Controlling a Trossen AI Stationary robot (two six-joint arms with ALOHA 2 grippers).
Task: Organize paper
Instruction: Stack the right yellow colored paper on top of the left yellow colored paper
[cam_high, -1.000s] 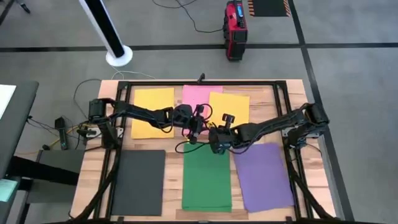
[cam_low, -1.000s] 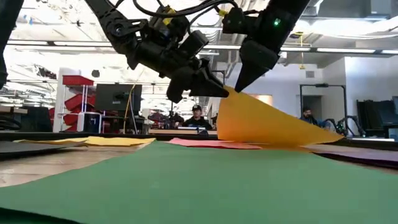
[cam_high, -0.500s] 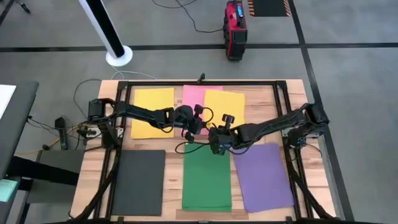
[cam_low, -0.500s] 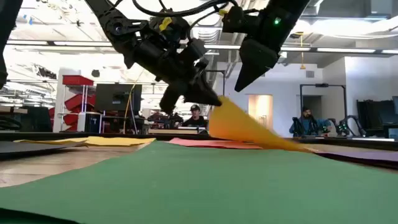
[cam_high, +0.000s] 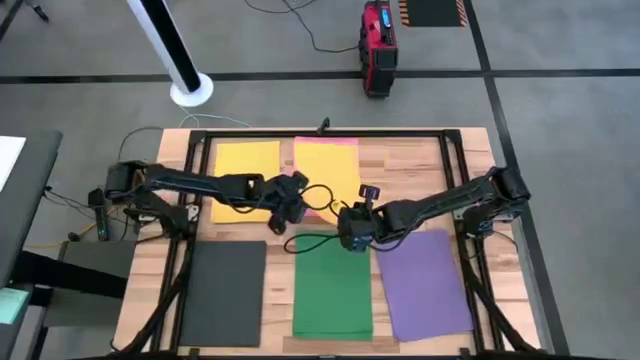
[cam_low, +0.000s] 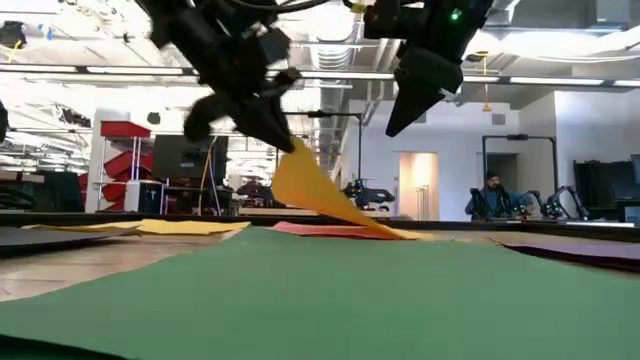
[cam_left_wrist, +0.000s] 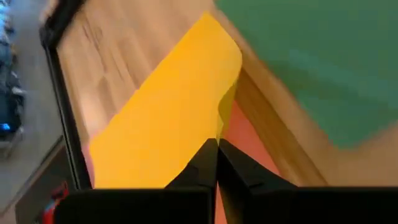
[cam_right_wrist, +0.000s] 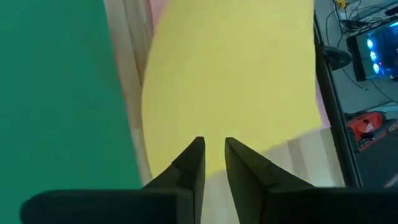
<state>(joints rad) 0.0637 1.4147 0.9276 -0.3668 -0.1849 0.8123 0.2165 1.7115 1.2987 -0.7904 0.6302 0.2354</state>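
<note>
While the left gripper (cam_high: 291, 200) has its fingers (cam_left_wrist: 208, 163) pressed together on the near corner of a yellow sheet (cam_high: 335, 175), that corner stands lifted off the table (cam_high: 420, 170) and the sheet slopes down from the pinch to the wood in the low view. Its far part lies over the pink sheet (cam_high: 326, 144), whose edge shows as a thin strip at the back and beside the yellow one. The right gripper (cam_high: 350, 225) hangs just beside it above the gap between the back and front rows, its fingers (cam_right_wrist: 189, 163) set a narrow slit apart and holding nothing, with the yellow sheet right in front of them.

A second yellow sheet (cam_high: 246, 178) lies flat to the left of the lifted one in the back row. In the front row the black sheet (cam_high: 222, 292) is on the left, the green sheet (cam_high: 333, 287) in the middle just in front of both grippers, and the purple sheet (cam_high: 422, 282) on the right, slightly skewed. All three lie flat and apart from each other
</note>
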